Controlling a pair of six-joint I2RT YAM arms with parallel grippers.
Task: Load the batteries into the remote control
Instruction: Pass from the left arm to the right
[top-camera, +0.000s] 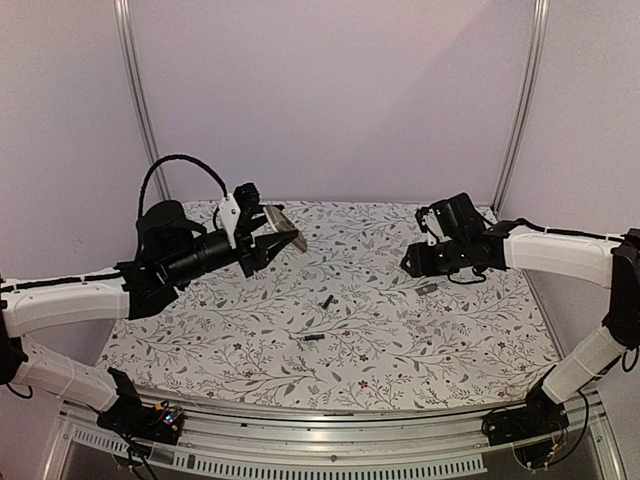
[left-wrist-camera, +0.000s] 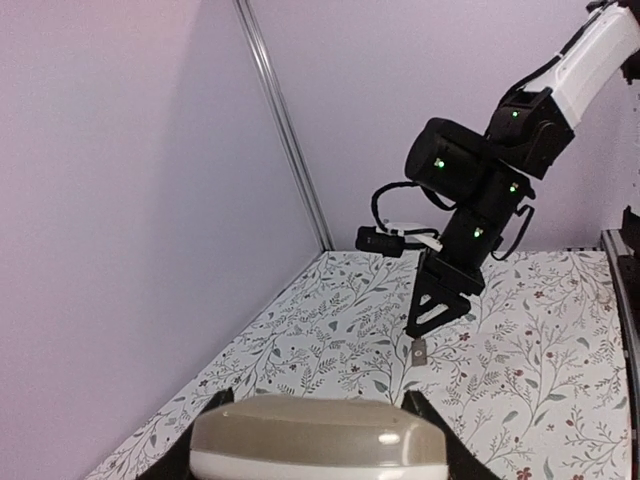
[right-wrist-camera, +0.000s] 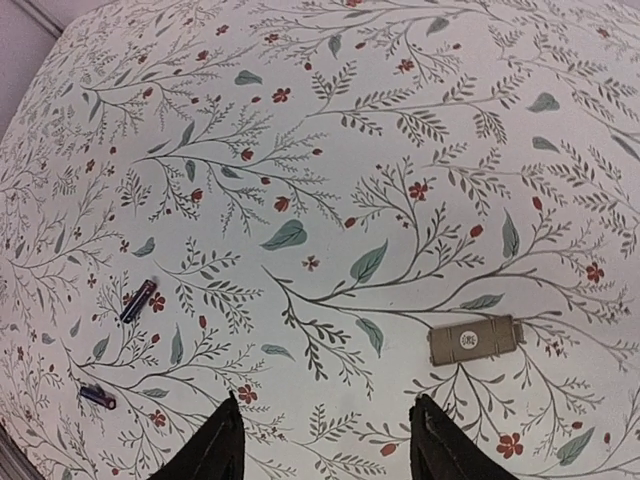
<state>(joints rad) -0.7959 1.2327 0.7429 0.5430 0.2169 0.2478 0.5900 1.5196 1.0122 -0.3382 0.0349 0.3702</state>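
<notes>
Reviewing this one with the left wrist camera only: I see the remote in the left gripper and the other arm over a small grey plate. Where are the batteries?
Observer: Both lie loose on the table between the arms, the far battery and the near battery; neither is in the remote control.
Operator: Is the right gripper holding anything?
Observer: No. The right gripper stands open, with only the patterned table surface between its fingers.
Operator: Does it touch the grey plate?
Observer: No. The grey plate lies flat just ahead of one fingertip, apart from it.
</notes>
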